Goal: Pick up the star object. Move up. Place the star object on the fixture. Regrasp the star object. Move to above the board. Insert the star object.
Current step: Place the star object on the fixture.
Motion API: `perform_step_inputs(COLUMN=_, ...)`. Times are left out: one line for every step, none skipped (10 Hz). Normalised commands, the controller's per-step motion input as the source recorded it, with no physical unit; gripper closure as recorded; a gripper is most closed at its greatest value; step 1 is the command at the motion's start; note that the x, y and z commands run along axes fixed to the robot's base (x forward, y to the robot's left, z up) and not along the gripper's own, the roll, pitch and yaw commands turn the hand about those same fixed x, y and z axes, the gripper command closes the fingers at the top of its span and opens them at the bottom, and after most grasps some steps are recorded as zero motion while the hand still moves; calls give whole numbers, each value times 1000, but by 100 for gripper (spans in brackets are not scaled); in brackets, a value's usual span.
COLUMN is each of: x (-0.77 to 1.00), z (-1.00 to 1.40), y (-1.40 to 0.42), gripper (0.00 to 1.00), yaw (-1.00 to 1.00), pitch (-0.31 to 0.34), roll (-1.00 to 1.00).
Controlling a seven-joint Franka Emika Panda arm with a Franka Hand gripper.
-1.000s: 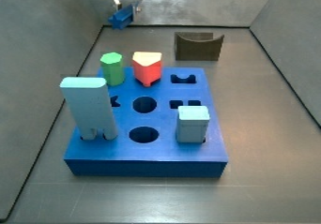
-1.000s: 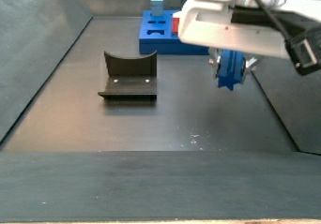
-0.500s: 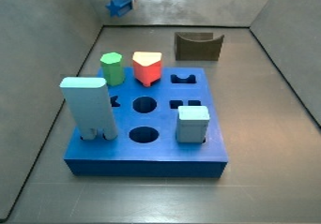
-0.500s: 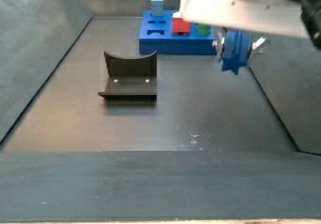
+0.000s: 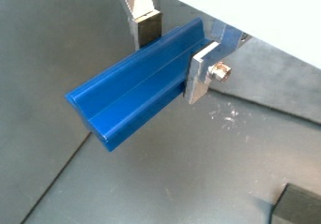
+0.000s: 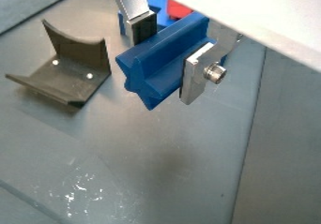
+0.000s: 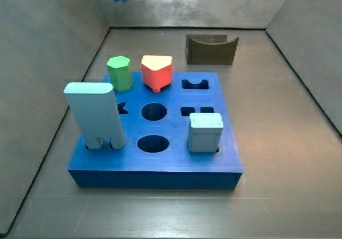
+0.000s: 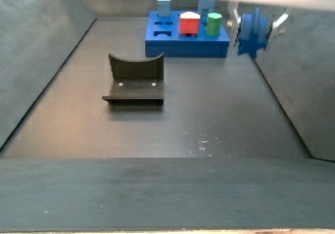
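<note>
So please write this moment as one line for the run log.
phase: lift | pincer: shut on star object, raised off the floor | fixture: empty | board: four pegs in, star object not inserted

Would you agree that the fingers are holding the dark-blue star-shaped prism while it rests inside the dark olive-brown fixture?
Not quite: the gripper holds the dark-blue star-shaped prism in the air, well clear of the empty dark olive-brown fixture, as a side view shows.

The gripper (image 6: 170, 48), clamping the star object (image 6: 160, 54), hangs high above open floor; fixture (image 8: 132, 79) and board (image 7: 160, 143) stand well apart below
</note>
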Motion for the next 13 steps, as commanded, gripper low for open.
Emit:
perform_step_inputs(x=-5, z=377, y=6, gripper=100, yaw=14, pitch=103, roll=78)
perform_step_inputs(x=-3, z=202, y=10, gripper=100, yaw=17, pitch=105, roll=85)
perform_step_inputs(x=1000, z=245, y=-470, gripper=100, yaw=1000, pitch=-141, roll=-114)
perform_step_inputs(x=1000, z=219, y=-468, gripper=100, yaw=1000, pitch=-137, roll=-117)
perform_step_inputs(x=1000, z=196, y=-416, gripper=100, yaw=767, pitch=-95, roll=-143)
perform_step_inputs(x=1000, z=176, y=-381, gripper=100, yaw=528, pitch=-53, roll=-162)
perform_step_inputs(x=1000, z=162, y=-362, gripper=100, yaw=398, pitch=-25, roll=-160)
perform_step_inputs(x=1000, z=139, y=-320, gripper=100, yaw=223, pitch=25, roll=-137)
perform_step_inputs(x=1000, z=124, y=-291, gripper=100, yaw=143, pitch=54, roll=-124)
perform_step_inputs(x=1000, z=104, y=-247, gripper=100, yaw=79, pitch=92, roll=-98)
perform_step_inputs(x=1000, z=97, y=-230, gripper=100, yaw=63, pitch=105, roll=-92)
perform_step_inputs(x=1000, z=84, y=-194, gripper=100, yaw=42, pitch=126, roll=-90)
perform_step_inputs(x=1000, z=68, y=-156, gripper=100, yaw=29, pitch=143, roll=-97)
